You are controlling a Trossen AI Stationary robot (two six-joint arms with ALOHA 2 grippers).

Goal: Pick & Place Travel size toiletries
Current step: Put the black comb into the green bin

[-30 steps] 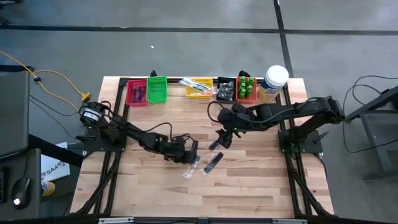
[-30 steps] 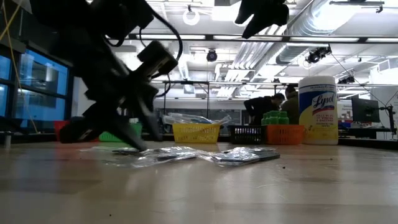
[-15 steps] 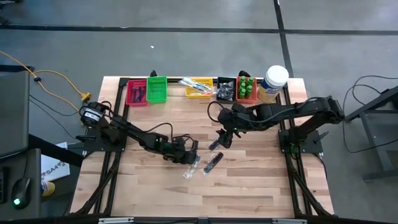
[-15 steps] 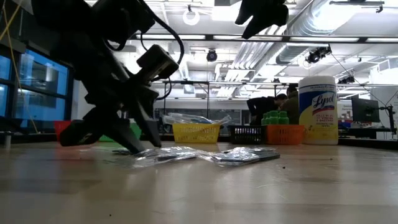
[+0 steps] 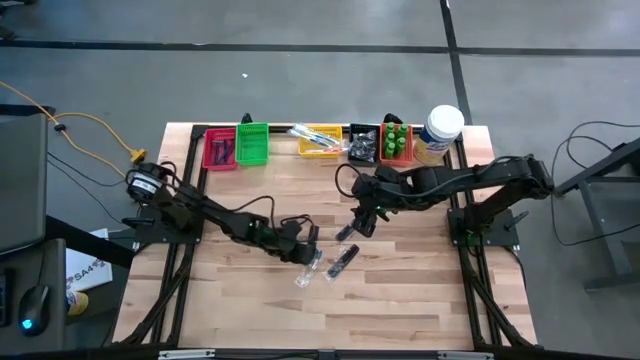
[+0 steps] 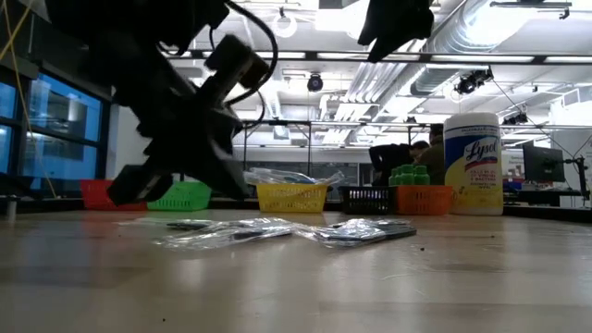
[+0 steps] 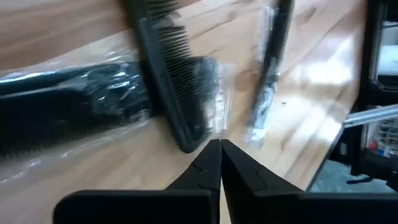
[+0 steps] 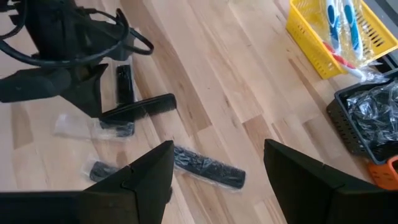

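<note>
the left gripper (image 5: 303, 250) sits low near the middle of the wooden table (image 5: 400, 300), well in front of the yellow bin (image 5: 318, 140), and in the left wrist view its fingers (image 7: 211, 165) are pressed tip to tip with nothing between them — a bare black comb (image 7: 168, 81) lies just beyond the tips, angled across a clear-wrapped black comb (image 7: 68, 109). a slim wrapped item (image 7: 268, 74) lies beside them, apart from the comb. the right gripper (image 5: 362, 222) hangs above the table in front of the black bin (image 5: 362, 145), its fingers (image 8: 140, 180) spread wide and empty — below it another wrapped black comb (image 8: 208, 168) rests on the wood. the yellow bin holds clear-wrapped toothbrushes (image 8: 341, 25); next to it the black bin holds dark mesh puffs (image 8: 373, 112), then an orange bin with small green bottles (image 5: 396, 135), then a white jar (image 5: 440, 130). on the yellow bin's other side stand a green bin (image 5: 252, 143) and a red bin (image 5: 220, 150).
</note>
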